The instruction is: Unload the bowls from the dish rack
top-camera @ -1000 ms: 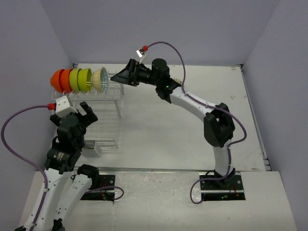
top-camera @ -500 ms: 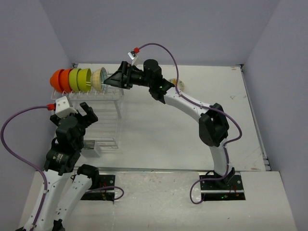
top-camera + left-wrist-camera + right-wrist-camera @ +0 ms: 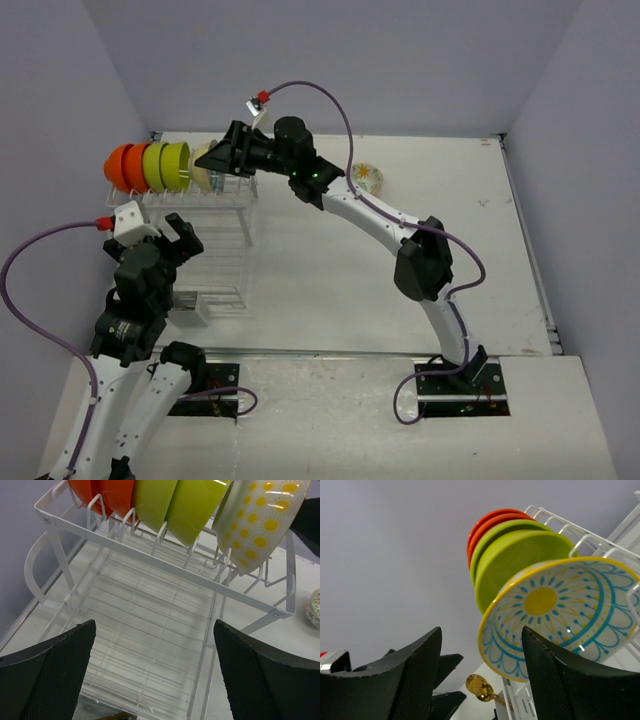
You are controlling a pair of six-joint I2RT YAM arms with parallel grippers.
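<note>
Right wrist view: the right gripper [image 3: 481, 630] is spread wide and holds nothing. Its dark fingers [image 3: 415, 680] frame the yellow-centred, blue-patterned bowl [image 3: 555, 615]; whether they touch it cannot be told. That bowl stands on edge at the end of a row, beside two lime-green bowls [image 3: 520, 555] and two orange bowls [image 3: 490, 517], all in the far end of the dish rack [image 3: 215, 250]. The left gripper [image 3: 154, 625] hangs wide open and empty over the rack's near end. Another patterned bowl [image 3: 366, 178] sits on the table [image 3: 330, 270], well apart.
</note>
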